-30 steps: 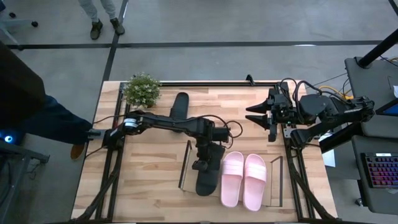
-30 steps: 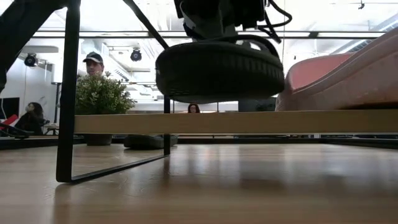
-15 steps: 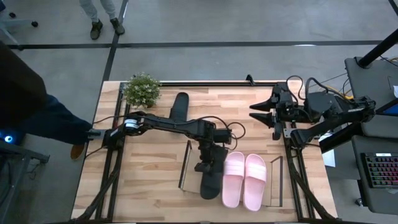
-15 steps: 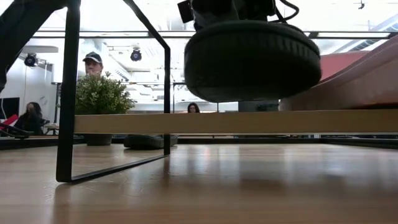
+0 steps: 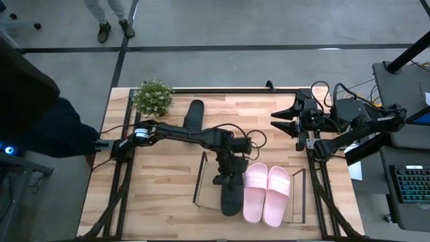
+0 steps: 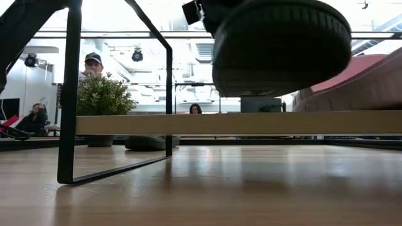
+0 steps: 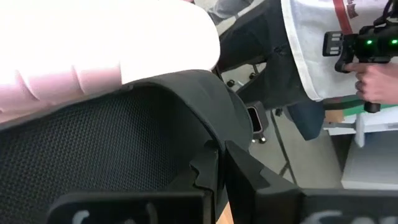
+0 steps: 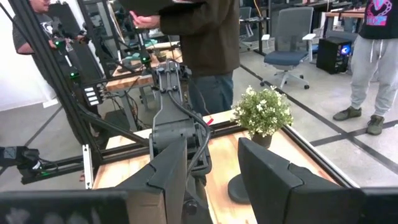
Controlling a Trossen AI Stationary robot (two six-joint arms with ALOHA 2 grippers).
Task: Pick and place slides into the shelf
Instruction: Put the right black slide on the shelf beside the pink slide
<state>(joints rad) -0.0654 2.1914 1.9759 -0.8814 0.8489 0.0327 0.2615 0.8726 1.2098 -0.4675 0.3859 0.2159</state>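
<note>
My left gripper [image 5: 225, 178] is shut on a matte black slide [image 5: 230, 196], carrying it in the air above the shelf [image 5: 209, 193], just left of the pale pink pair [image 5: 266, 195] that lies on the board. In the low view the black slide's sole [image 6: 282, 47] floats above the shelf board [image 6: 188, 123], with a pink slide [image 6: 367, 85] to its right. The second black slide [image 5: 195, 115] lies flat on the table's far side beside a potted plant [image 5: 153, 96]. My right gripper [image 5: 282, 121] waits open over the table's far right part. My left gripper [image 7: 221, 165] pinches the black slide between its two fingers at the smooth rim [image 7: 205, 118] beside the textured surface, around the slide's middle. It comes from above, pointing down. The slide is lifted clear of the shelf board, roughly level, heel toward the near edge.
Thin dark upright frames [image 5: 201, 178] [image 5: 299, 195] stand at the shelf's two ends. The plant stands at the far left corner. A person stands close to the table's left edge [image 5: 30, 114]; other people show in the room beyond.
My left gripper has carried the black slide toward the table's right and a little toward its near edge, up beside the pink pair, keeping it lifted above the shelf board. My right arm has drawn back slightly toward the right.
</note>
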